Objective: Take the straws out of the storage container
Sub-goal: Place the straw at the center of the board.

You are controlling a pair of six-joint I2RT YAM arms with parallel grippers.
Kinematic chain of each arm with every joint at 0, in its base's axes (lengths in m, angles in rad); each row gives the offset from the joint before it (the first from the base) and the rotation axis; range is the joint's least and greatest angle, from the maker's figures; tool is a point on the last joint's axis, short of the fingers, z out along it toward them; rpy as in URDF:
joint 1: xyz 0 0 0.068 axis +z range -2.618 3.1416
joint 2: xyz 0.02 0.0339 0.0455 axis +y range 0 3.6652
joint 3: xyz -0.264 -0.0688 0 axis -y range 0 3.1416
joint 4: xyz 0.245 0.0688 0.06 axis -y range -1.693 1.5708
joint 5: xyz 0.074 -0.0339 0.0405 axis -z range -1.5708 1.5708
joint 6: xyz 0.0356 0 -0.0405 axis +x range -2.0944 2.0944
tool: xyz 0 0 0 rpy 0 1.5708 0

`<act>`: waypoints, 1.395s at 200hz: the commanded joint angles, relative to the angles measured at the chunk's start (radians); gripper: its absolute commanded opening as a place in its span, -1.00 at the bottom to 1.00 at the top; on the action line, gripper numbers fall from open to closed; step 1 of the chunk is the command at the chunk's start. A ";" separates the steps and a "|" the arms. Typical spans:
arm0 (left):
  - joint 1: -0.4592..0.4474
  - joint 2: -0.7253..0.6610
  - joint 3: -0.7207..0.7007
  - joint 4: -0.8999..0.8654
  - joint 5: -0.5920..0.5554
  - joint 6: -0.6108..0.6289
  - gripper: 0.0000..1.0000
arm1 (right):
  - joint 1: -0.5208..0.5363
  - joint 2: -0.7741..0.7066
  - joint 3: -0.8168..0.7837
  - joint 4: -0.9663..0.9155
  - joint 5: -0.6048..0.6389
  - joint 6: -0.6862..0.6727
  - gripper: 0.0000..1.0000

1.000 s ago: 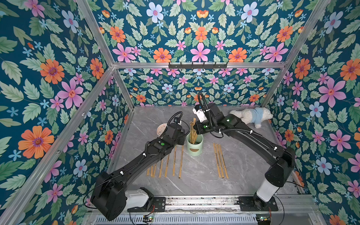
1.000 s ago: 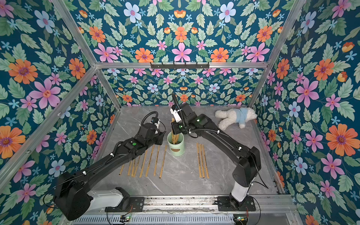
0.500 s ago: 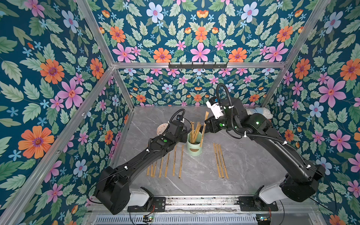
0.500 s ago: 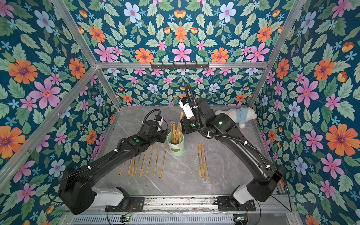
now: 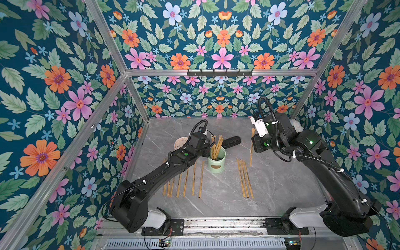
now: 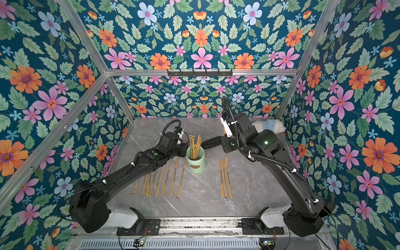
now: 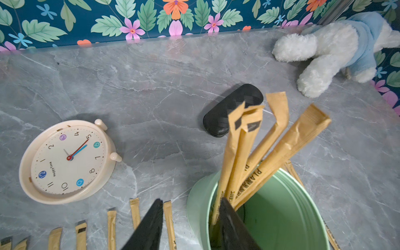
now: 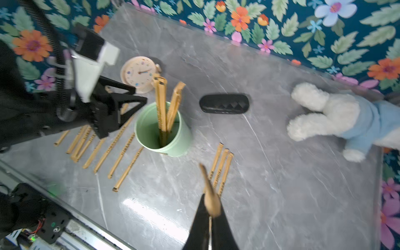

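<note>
The storage container (image 5: 216,165) stands on the counter (image 5: 216,207) at the centre of a top view, with four straws (image 5: 218,145) leaning in it. Over the last second my right end effector (image 8: 210,207) has pulled one straw (image 5: 251,153) clear and swung it to centre right. It is clamped on it above the row of three (image 5: 245,179). My left end effector (image 7: 191,199) has its jaws apart astride the rim, one finger inside. I judge one more is out, lay-down is next, and four remain.
</note>
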 commanded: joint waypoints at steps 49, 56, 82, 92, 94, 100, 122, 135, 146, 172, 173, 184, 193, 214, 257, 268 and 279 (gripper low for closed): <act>0.001 0.024 0.027 0.011 0.015 0.009 -0.11 | -0.215 0.076 -0.120 -0.198 -0.106 0.050 -0.87; 0.001 0.023 0.027 0.009 0.014 0.011 -0.10 | -0.222 0.094 -0.132 -0.210 -0.106 0.049 -0.87; 0.001 0.028 0.023 0.011 0.010 0.012 -0.11 | -0.250 0.170 -0.160 -0.241 -0.139 0.048 -0.88; 0.001 0.031 0.021 0.013 0.011 0.011 -0.11 | -0.267 0.198 -0.175 -0.240 -0.169 0.049 -0.88; 0.001 0.032 0.020 0.013 0.013 0.011 -0.11 | -0.269 0.203 -0.177 -0.239 -0.173 0.049 -0.88; 0.001 0.033 0.020 0.014 0.014 0.011 -0.11 | -0.275 0.220 -0.185 -0.236 -0.183 0.050 -0.88; 0.000 0.031 0.011 0.018 0.015 0.010 -0.11 | -0.281 0.290 -0.199 -0.236 -0.212 0.044 -0.87; 0.002 0.028 0.006 0.019 0.012 0.009 -0.11 | -0.282 0.350 -0.202 -0.236 -0.229 0.039 -0.87; 0.002 0.026 0.003 0.019 0.008 0.009 -0.11 | -0.282 0.394 -0.199 -0.236 -0.241 0.031 -0.86; 0.001 0.019 -0.009 0.022 0.004 0.010 -0.11 | -0.282 0.471 -0.195 -0.229 -0.256 0.024 -0.86; 0.002 0.020 -0.009 0.022 0.004 0.010 -0.11 | -0.282 0.473 -0.195 -0.228 -0.256 0.024 -0.85; 0.002 0.019 -0.012 0.022 0.003 0.009 -0.11 | -0.282 0.499 -0.194 -0.219 -0.264 0.021 -0.85; 0.002 0.018 -0.014 0.022 0.002 0.009 -0.11 | -0.282 0.521 -0.193 -0.214 -0.269 0.021 -0.85; 0.001 0.014 -0.020 0.022 -0.003 0.011 -0.11 | -0.282 0.561 -0.189 -0.197 -0.270 0.022 -0.85; 0.001 0.013 -0.026 0.020 -0.007 0.013 -0.11 | -0.283 0.637 -0.174 -0.172 -0.285 0.021 -0.83; 0.002 0.014 -0.026 0.021 -0.009 0.012 -0.11 | -0.282 0.656 -0.168 -0.168 -0.285 0.022 -0.82; 0.001 0.014 -0.027 0.020 -0.010 0.012 -0.11 | -0.282 0.673 -0.159 -0.163 -0.287 0.021 -0.82</act>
